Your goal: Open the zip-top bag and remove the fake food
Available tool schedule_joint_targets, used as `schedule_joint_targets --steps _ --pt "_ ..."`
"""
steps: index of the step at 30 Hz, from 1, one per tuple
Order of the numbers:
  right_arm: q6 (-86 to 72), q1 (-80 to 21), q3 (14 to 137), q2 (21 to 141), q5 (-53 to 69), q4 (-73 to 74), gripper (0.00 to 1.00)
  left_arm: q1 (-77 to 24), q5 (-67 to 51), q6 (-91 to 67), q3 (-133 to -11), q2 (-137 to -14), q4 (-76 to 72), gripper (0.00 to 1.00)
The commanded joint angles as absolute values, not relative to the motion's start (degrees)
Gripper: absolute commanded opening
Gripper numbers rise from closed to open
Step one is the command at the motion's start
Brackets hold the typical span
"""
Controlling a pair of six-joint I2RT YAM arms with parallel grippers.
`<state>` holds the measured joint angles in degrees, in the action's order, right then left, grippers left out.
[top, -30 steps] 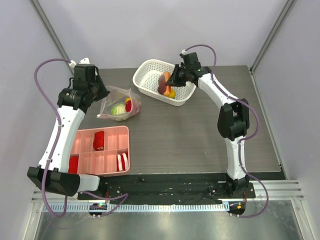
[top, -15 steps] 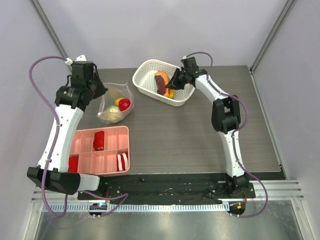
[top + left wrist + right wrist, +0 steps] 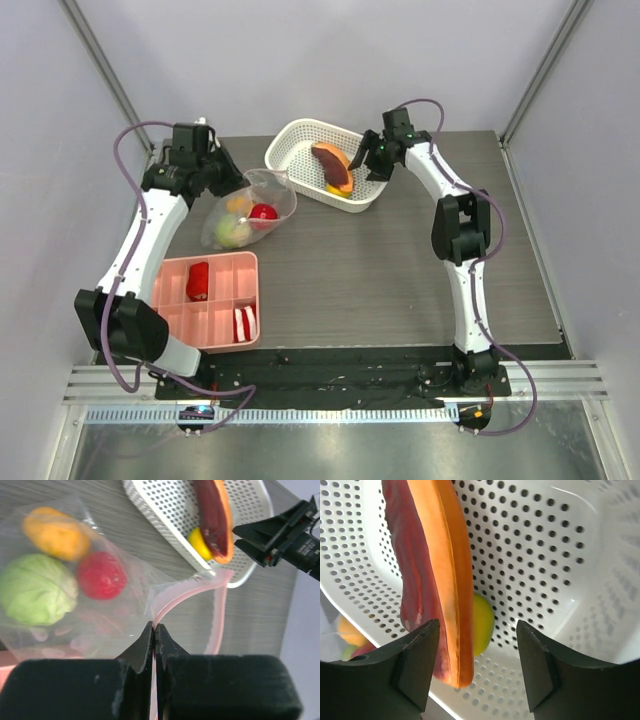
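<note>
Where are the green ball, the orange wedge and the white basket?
green ball (image 3: 36,589), left wrist view, its middle
orange wedge (image 3: 452,580), right wrist view, its orange face
white basket (image 3: 283,152), top view, its bare left wall

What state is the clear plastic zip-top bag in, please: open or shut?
Open. On the clear plastic zip-top bag, the pink zip strips bow apart into a loop; the left gripper pinches its rim.

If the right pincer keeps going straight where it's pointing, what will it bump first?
Most likely the orange wedge lying in the white basket, just ahead of the open right pincer. A yellow fruit sits partly behind it. Depth is hard to judge.
</note>
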<state>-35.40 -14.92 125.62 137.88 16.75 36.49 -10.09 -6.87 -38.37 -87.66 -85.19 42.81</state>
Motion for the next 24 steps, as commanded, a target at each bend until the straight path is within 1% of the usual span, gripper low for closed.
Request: schedule_joint_targets --steps 1,4,7,9,12,13,17,18,19,21,24 --pt "-28.92 -15.21 130.17 128.24 8.73 44.98 0.70 -9.84 -15.03 -40.25 -88.77 -85.34 35.86 0.00" --pt "-27.95 -15.47 128.06 123.06 6.16 45.62 0.71 -9.84 -15.82 -40.60 -89.12 -86.39 35.77 0.00" --pt "-27.34 -17.40 126.48 118.58 7.29 44.65 0.71 -9.84 -17.58 -41.04 -89.21 -86.92 34.72 0.00" --pt "-27.25 -20.46 126.39 116.38 9.57 44.13 0.70 -9.93 -17.40 -41.22 -89.47 -87.18 34.28 0.00" --pt "-27.07 -24.95 126.83 114.44 11.25 42.90 0.66 -9.84 -17.31 -41.57 -89.47 -87.80 34.19 0.00" --pt "-27.07 -28.09 127.00 114.09 11.69 42.54 0.63 -9.84 -17.40 -41.66 -89.21 -87.80 34.02 0.00" --pt "-29.70 -34.27 124.72 112.06 11.60 39.12 0.50 -9.84 -17.58 -42.71 -87.98 -87.28 33.05 0.00" --pt "-30.14 -34.97 124.02 111.80 11.78 36.85 0.38 -9.84 -17.58 -42.80 -87.80 -87.10 32.96 0.00" --pt "-30.49 -36.20 123.49 111.45 11.78 36.13 0.33 -9.84 -17.32 -42.89 -87.54 -86.66 33.05 0.00" --pt "-31.46 -37.09 122.00 111.62 12.21 34.64 0.29 -9.84 -16.88 -43.07 -87.28 -86.14 33.48 0.00" --pt "-30.85 -39.63 120.33 112.06 12.74 33.84 0.29 -9.84 -16.26 -43.24 -87.19 -85.87 34.19 0.00"
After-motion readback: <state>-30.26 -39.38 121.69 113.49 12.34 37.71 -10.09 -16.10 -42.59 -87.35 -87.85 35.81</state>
